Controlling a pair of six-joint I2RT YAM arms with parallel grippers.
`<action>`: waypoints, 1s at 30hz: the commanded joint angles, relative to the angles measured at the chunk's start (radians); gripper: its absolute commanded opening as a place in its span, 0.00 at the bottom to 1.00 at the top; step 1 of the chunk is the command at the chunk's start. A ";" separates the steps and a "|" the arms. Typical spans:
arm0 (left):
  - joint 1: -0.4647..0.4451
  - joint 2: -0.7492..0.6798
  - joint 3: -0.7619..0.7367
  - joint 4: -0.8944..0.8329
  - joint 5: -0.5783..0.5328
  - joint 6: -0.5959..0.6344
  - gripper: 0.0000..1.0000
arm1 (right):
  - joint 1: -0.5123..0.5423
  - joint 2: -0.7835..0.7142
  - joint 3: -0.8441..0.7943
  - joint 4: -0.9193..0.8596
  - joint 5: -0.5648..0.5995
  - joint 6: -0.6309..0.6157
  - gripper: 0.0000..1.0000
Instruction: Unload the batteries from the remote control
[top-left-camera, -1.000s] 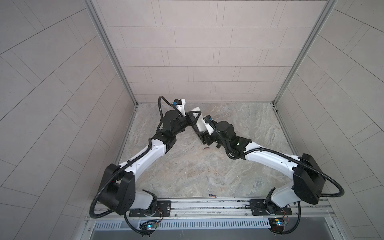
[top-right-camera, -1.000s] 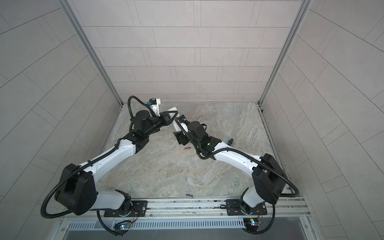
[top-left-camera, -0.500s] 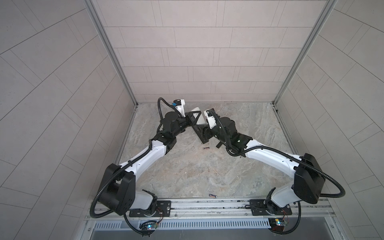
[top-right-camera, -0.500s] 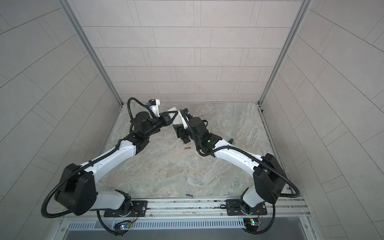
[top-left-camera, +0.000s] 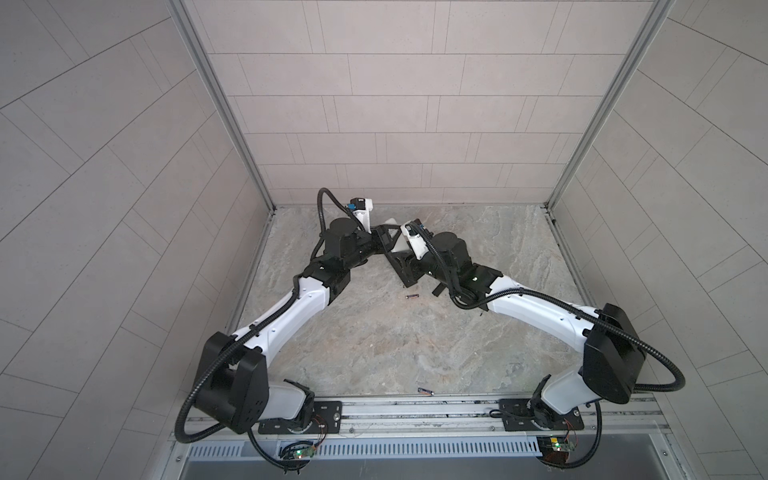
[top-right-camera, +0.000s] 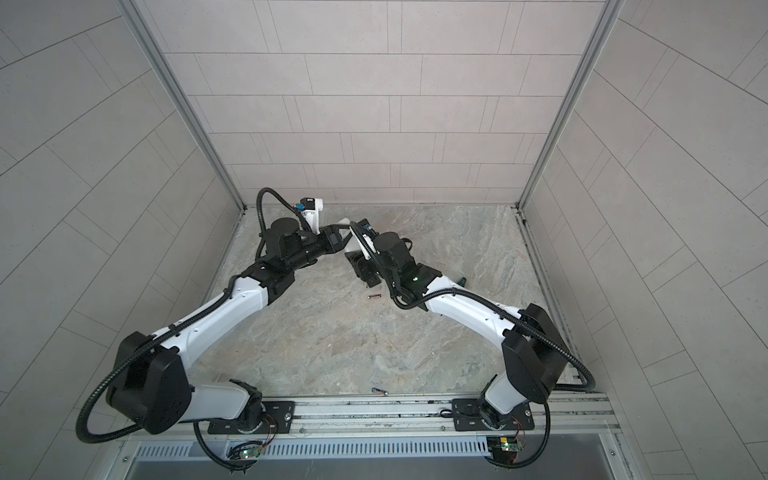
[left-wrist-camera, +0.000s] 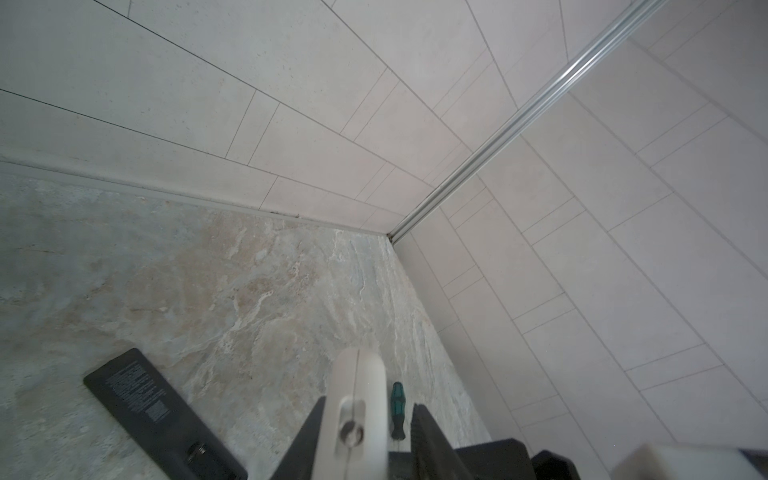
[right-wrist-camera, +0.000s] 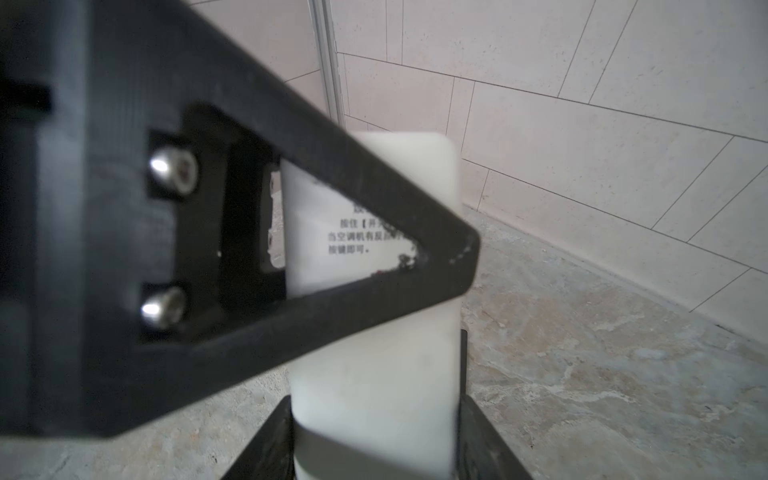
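Loose battery (top-left-camera: 412, 296) on tabletop (top-left-camera: 374, 340); second battery (top-left-camera: 425, 390) beside front rail (top-left-camera: 415, 409).

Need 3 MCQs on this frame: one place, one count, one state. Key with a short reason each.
1. Where is the black remote?
A) lying on the table
B) propped on a wall
C) on top of an arm

2. How many loose batteries show on the table?
A) none
B) two
C) five

3. What state is the white remote in?
A) flat on the table
B) held off the table by the right gripper
C) snapped in two

Key:
1 A: it lies flat in the left wrist view.
2 B: in a top view, one is mid-table and another is by the front rail.
3 B: it stands between the fingers in the right wrist view.
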 joint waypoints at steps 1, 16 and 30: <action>0.037 -0.003 0.131 -0.231 0.122 0.114 0.38 | 0.000 -0.043 0.020 -0.057 -0.035 -0.092 0.42; 0.052 0.094 0.260 -0.496 0.298 0.231 0.32 | -0.001 -0.049 0.042 -0.118 -0.060 -0.177 0.42; 0.058 0.072 0.187 -0.401 0.272 0.177 0.02 | -0.007 -0.030 0.102 -0.192 -0.052 -0.158 0.76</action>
